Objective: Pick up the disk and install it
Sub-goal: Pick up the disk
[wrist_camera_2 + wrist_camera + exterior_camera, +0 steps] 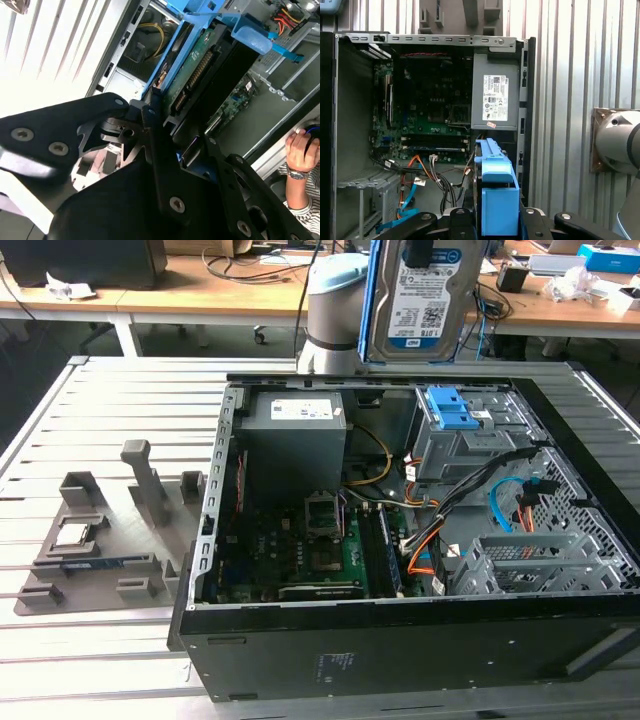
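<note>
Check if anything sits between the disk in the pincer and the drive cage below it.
No loose thing shows in the gap. The pincer holds the disk above the open case, over the grey drive cage. A blue latch lies atop the cage, and black cables pass beside it; whether either blocks the bay cannot be told.

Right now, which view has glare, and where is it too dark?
Second wrist view: the slatted table burns out to white, while the gripper clamped on the disk is dark. Exterior view and first wrist view: even light.
</note>
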Controlling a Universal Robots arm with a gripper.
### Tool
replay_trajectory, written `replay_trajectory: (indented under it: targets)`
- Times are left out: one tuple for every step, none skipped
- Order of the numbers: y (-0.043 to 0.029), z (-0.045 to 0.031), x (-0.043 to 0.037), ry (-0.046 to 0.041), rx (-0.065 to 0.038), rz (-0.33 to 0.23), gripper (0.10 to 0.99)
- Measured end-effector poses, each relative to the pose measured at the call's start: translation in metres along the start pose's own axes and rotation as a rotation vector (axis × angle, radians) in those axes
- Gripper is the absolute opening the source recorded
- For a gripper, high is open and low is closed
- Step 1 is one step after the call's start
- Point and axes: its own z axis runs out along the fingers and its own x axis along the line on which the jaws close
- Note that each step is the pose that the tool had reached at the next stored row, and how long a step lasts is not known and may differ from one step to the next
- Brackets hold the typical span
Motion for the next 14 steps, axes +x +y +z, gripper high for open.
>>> replay_trajectory:
  targets:
    - [-0.0031, 0.0, 0.0001, 0.0001, 0.0, 0.0, 0.365]
    - [-0.0063, 0.0, 0.0002, 0.0001, 0.0, 0.0, 0.365]
    - [-0.0103, 0.0001, 0.0003, 0.0001, 0.0, 0.0, 0.365]
    - [-0.013, 0.0, 0.0003, 0.0002, 0.0, 0.0, 0.365]
    - [-0.0156, 0.0001, 0.0004, 0.0003, 0.0, 0.0, 0.365]
    - [-0.0165, 0.0001, 0.0004, 0.0002, 0.0, 0.0, 0.365]
    - [-0.0166, 0.0001, 0.0004, 0.0002, 0.0, 0.0, 0.365]
    - [-0.0166, 0.0001, 0.0004, 0.0003, 0.0, 0.0, 0.365]
    - [-0.0166, 0.0001, 0.0004, 0.0002, 0.0, 0.0, 0.365]
    - [-0.0167, 0.0, 0.0005, -0.0037, 0.0, 0.0, 0.365]
    - [-0.0168, 0.0, 0.0005, -0.0158, 0.0, 0.0, 0.365]
    - [-0.0168, 0.0001, 0.0005, -0.0541, 0.002, 0.002, 0.365]
    - [-0.0168, 0.0001, 0.0005, -0.0681, 0.002, 0.003, 0.365]
    - [-0.0168, 0.0003, 0.0005, -0.0749, 0.002, 0.004, 0.365]
